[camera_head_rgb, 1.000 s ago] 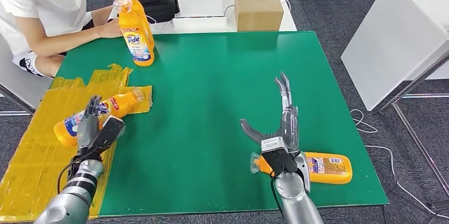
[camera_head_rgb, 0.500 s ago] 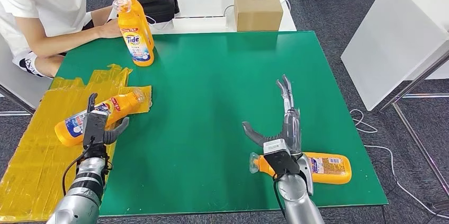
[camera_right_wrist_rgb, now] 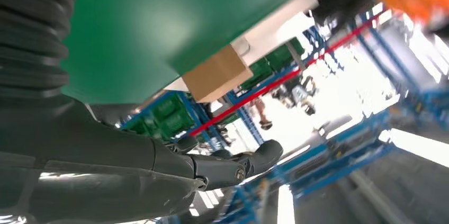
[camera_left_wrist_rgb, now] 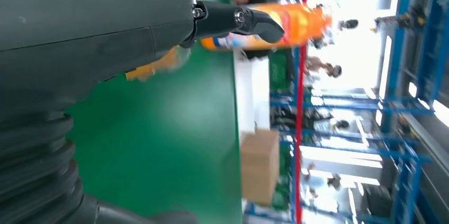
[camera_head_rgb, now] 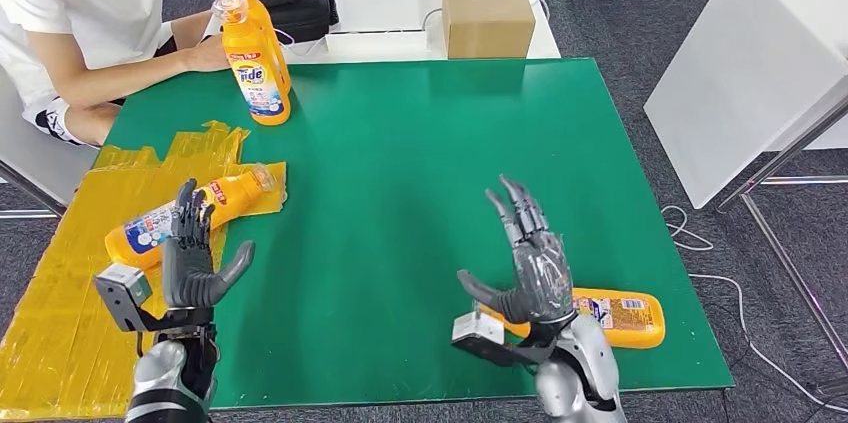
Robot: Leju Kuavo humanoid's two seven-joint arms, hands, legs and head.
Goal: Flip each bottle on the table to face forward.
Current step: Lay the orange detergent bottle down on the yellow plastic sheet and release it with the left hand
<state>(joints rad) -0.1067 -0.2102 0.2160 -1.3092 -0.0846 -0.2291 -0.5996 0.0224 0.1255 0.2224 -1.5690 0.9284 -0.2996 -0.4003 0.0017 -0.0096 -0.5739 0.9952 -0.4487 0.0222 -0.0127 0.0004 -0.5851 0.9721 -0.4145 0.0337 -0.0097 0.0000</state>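
Observation:
Two orange Tide bottles stand upright at the green table's far left; the left wrist view also catches a standing bottle. Another orange bottle lies on yellow sheeting at the left, its cap toward the table's middle. A further orange bottle lies near the front right edge. My left hand is raised just in front of the left lying bottle, fingers spread, holding nothing. My right hand is raised over the right lying bottle's cap end, fingers apart and empty.
A person sits at the far left with a hand by the standing bottles. A cardboard box and a black bag sit on the white table beyond. A white table stands at the right.
Both hands have turned upright with thumbs pointing inward. The left hand pulled back from the lying bottle toward me. The right hand's fingers stayed open.

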